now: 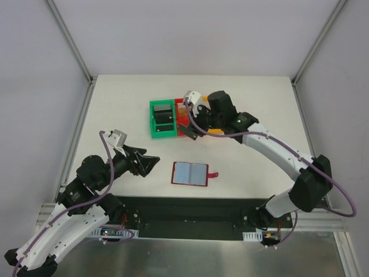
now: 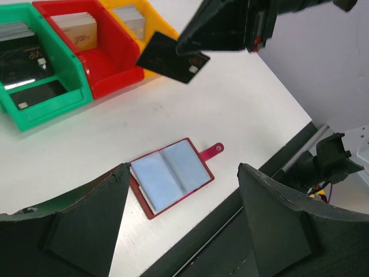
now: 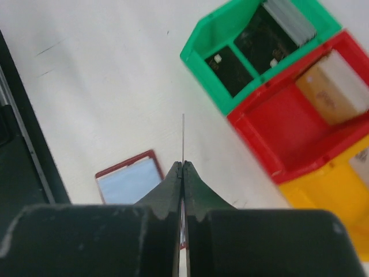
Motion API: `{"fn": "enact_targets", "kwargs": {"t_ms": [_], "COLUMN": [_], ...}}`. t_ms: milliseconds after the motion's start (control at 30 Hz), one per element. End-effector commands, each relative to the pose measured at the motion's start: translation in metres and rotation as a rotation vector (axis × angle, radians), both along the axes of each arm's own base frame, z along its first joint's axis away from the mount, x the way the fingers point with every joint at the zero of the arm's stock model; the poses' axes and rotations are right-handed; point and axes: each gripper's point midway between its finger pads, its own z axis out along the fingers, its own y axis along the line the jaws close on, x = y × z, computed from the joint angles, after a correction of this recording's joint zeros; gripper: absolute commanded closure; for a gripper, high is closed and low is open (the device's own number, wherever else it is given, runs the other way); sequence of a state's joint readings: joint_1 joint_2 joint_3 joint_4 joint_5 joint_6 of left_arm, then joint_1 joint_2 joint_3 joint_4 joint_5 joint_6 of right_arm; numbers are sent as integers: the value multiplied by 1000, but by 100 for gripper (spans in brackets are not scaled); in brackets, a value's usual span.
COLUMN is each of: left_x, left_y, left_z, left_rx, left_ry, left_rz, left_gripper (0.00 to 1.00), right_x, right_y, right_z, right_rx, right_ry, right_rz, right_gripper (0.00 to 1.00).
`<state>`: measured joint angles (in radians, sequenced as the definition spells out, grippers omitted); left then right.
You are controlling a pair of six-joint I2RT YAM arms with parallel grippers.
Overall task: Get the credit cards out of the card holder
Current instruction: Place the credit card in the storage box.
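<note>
While the small dark red leather-like folding card holder (image 1: 190, 173) lies open and flat on the white table (image 1: 127, 115), neither arm touches it. Two pale blue-grey faces show inside it, side by side. I cannot tell whether these are cards or empty pockets. Its little snap tab (image 1: 214, 173) sticks out from the right edge of the card holder.

To the left of the card holder, and apart from it, is the left gripper (image 1: 154, 166). Its jaws stand wide apart and nothing is between them. From its wrist camera the card holder is seen between the two dark fingers (image 2: 86, 225).

Beyond the card holder, on the far side from the arm bases, is the right gripper (image 3: 183, 168). Its jaws are pressed together on a thin black rectangular card (image 2: 173, 57), which it holds in the air by one end. From the right wrist camera this black card shows only as a thin edge.

Further beyond the card holder three bins stand in a row, touching each other: a green plastic bin (image 1: 152, 121), a red plastic bin (image 2: 115, 81) and a yellow plastic bin (image 3: 323, 202). Dark cards lie in the green one, and a tan stack lies in the red one.
</note>
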<state>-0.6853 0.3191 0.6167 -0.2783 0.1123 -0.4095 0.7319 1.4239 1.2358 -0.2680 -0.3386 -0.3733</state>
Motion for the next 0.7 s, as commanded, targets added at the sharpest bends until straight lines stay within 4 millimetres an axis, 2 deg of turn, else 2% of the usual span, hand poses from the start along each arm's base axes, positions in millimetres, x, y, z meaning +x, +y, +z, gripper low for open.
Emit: {"fn": "enact_targets", "kwargs": {"t_ms": [0, 167, 400, 667], "left_x": [5, 3, 0, 2], "left_y": [12, 15, 33, 54], "left_z": [-17, -26, -34, -31], "left_rx": [3, 22, 49, 54], "left_ry": [60, 85, 88, 41], "left_rz": [88, 95, 160, 249], "left_gripper": [26, 28, 29, 29], "right_x": [28, 54, 75, 95], "right_y": [34, 64, 104, 119], "right_z": [38, 38, 13, -25], "right_rx": [-12, -19, 35, -24], "right_ry": [-250, -396, -452, -451], "right_rz": [271, 440, 642, 702], "right_gripper": [100, 100, 100, 100]}}
